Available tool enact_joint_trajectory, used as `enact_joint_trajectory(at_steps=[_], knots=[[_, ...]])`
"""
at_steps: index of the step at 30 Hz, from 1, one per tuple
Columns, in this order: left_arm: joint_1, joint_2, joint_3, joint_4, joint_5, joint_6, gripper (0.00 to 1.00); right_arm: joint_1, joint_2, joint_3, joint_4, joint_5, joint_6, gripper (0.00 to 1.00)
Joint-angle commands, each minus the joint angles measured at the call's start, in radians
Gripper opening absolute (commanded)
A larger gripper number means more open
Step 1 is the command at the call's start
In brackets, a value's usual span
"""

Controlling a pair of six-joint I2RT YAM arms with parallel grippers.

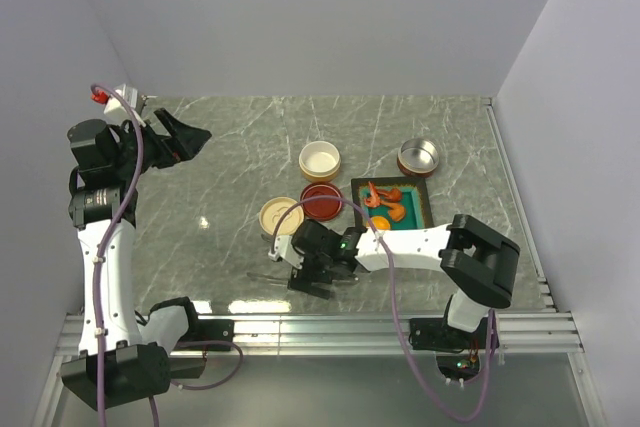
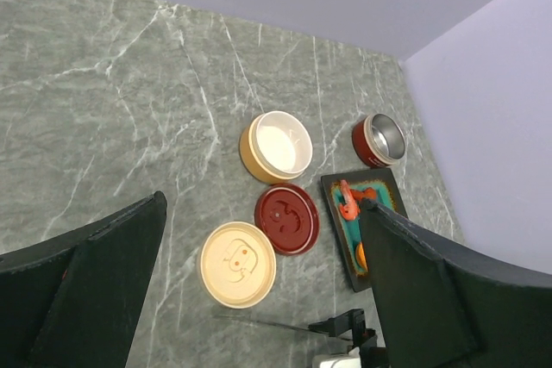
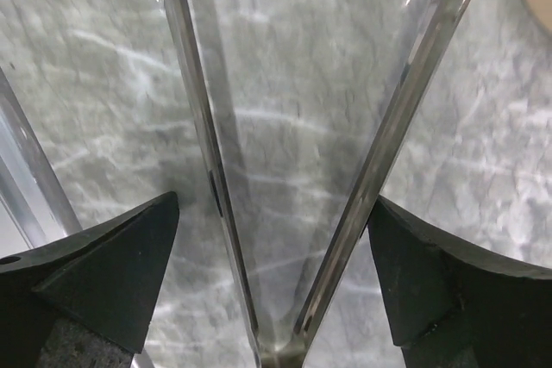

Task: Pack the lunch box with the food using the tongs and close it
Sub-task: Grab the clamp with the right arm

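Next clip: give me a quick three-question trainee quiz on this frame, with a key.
1. True or false: the right gripper straddles the tongs, jaws wide apart.
2. Where is the food? A) in the cream bowl B) on the teal tray C) on a lid
3. What colour is the lid nearest the teal tray?
Key: 1 true; 2 B; 3 red.

Left arm (image 1: 105,247) upright at left side, elbow high, wrist bent forward; left gripper (image 1: 183,137) held high, jaws spread wide. Right arm (image 1: 420,242) folded low, forearm reaching leftward; right gripper (image 1: 310,272) down low, jaws wide apart.
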Motion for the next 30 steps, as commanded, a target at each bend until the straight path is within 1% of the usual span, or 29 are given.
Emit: enact_joint_trajectory(at_steps=[1,3,7,10,11,12,14,15,17,18,20,23,30], knots=[[0.002,-0.001,-0.004,0.059,0.024,-0.023,0.99,0.007,0.031,0.021,0.079,-0.006,0.004,0.95],[0.002,-0.001,-0.004,0.062,0.016,-0.026,1.00,0.006,0.036,0.008,0.099,-0.009,0.004,0.94],[0.002,0.007,-0.003,0.049,0.011,-0.033,0.99,0.007,0.048,-0.006,0.136,-0.027,0.015,0.87],[0.002,0.008,-0.004,0.046,0.008,-0.027,1.00,0.007,0.045,-0.028,0.164,-0.036,0.022,0.85],[0.002,0.008,-0.006,0.045,0.005,-0.026,1.00,0.007,0.045,-0.034,0.171,-0.036,0.022,0.82],[0.002,0.007,-0.006,0.045,0.004,-0.026,0.99,0.007,0.042,-0.045,0.179,-0.035,0.022,0.77],[0.002,0.007,-0.004,0.036,-0.002,-0.015,0.99,0.004,0.033,-0.046,0.181,-0.032,0.024,0.72],[0.002,0.007,-0.003,0.034,-0.005,-0.010,1.00,0.005,0.015,-0.043,0.178,-0.032,0.027,0.67],[0.002,0.007,0.002,0.019,-0.010,0.003,1.00,0.006,-0.015,-0.036,0.150,-0.044,0.032,0.63],[0.003,0.004,0.003,0.016,-0.013,0.007,0.99,0.006,-0.050,-0.026,0.139,-0.048,0.036,0.59],[0.003,0.001,0.007,0.007,-0.018,0.013,0.99,0.006,-0.087,-0.014,0.101,-0.068,0.041,0.56],[0.002,-0.001,0.011,-0.001,-0.021,0.017,0.99,0.006,-0.148,0.024,0.050,-0.078,0.049,0.54],[0.002,0.004,0.025,-0.001,-0.016,0.008,1.00,-0.004,-0.263,0.064,-0.023,-0.104,0.056,0.54]])
